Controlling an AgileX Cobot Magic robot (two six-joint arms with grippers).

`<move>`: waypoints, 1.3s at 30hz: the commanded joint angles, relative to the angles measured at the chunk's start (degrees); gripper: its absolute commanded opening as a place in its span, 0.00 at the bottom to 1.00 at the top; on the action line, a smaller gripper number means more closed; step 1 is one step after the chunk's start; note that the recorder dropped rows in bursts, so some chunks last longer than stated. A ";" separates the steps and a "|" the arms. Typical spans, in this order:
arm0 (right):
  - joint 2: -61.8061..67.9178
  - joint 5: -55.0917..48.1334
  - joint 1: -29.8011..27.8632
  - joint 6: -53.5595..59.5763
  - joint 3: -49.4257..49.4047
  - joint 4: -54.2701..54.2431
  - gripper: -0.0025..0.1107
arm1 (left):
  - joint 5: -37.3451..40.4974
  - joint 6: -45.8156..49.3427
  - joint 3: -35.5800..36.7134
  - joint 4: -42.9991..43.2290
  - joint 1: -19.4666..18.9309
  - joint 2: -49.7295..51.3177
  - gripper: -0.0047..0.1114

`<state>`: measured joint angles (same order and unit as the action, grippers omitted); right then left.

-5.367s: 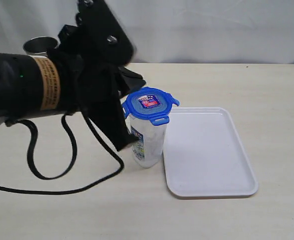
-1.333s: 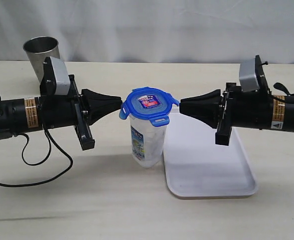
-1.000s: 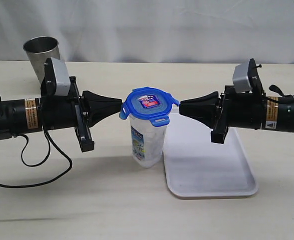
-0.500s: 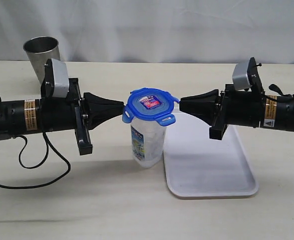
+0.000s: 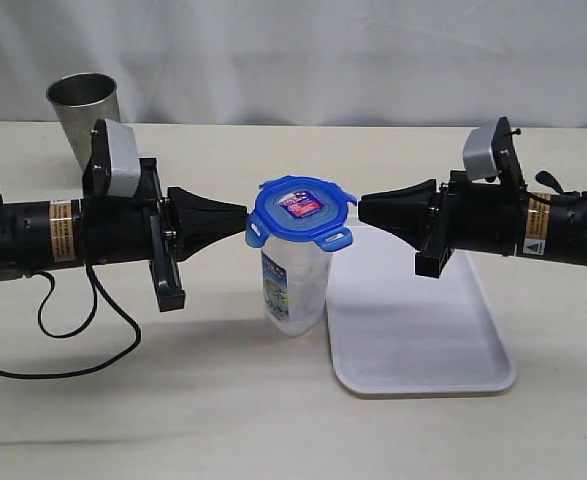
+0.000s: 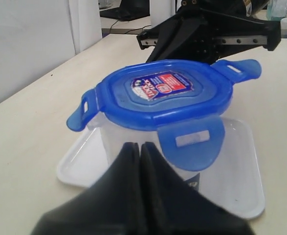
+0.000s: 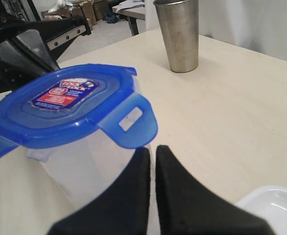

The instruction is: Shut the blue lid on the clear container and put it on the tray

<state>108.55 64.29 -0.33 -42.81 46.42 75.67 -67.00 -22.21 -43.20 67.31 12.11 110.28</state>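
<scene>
Closed hand [image 7: 152, 149] by the blue lid [image 7: 60, 105]

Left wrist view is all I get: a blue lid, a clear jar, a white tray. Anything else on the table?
Observer: Yes, a steel cup stands at the back, behind the left arm.
Visitor: Is the jar on the tray?
Observer: No, the jar stands on the table beside the tray.
Visitor: And the other arm's pincers?
Observer: The right gripper is shut, its tip close to a flap of the lid.
</scene>
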 commanded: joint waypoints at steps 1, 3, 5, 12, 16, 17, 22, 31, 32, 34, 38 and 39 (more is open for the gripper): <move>0.01 0.51 -0.19 0.60 0.23 -0.26 0.06 | 1.86 -0.55 -0.31 -1.64 0.04 0.05 0.04; 0.01 0.50 -0.19 0.60 0.23 -0.15 0.06 | 1.86 -0.55 -0.31 -1.64 -0.38 0.05 0.04; -0.35 0.50 -0.19 0.60 0.23 0.42 0.06 | 1.74 -0.55 -0.31 -1.64 -1.05 0.05 0.04; -4.29 -8.34 -0.46 -1.08 0.23 1.92 0.06 | 1.95 -0.66 -0.31 -1.64 -2.94 0.05 0.04; -6.48 -7.27 -0.46 -1.49 0.12 1.92 0.06 | 1.95 -0.66 -0.31 -1.64 -3.07 0.05 0.04; -7.03 -6.70 -0.46 -1.49 0.12 1.92 0.06 | 1.95 -0.66 -0.31 -1.64 -3.07 0.05 0.04; -10.20 -4.18 -0.32 -1.45 0.23 0.27 0.06 | 3.58 -0.66 -0.31 -1.79 -3.05 0.05 0.04; -12.00 -5.98 6.74 -19.63 8.38 13.44 0.06 | 4.53 -0.66 -0.31 -2.28 -3.05 0.05 0.04; -12.00 -7.31 7.66 -20.31 8.93 14.38 0.06 | 4.53 -0.66 -0.31 -2.28 -3.05 0.05 0.04; -11.90 -10.72 9.38 -21.31 9.57 15.69 0.06 | 4.53 -0.66 -0.31 -2.28 -3.05 0.05 0.04; -11.92 -15.95 12.68 -21.31 9.57 16.70 0.06 | 4.53 -0.66 -0.31 -2.28 -3.05 0.05 0.04; -11.92 -16.73 13.26 -21.31 9.57 16.70 0.06 | 4.53 -0.66 -0.31 -2.28 -3.05 0.05 0.04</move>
<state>96.88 50.41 11.27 -63.48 55.71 91.51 -62.51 -22.44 -43.20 65.91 9.27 110.28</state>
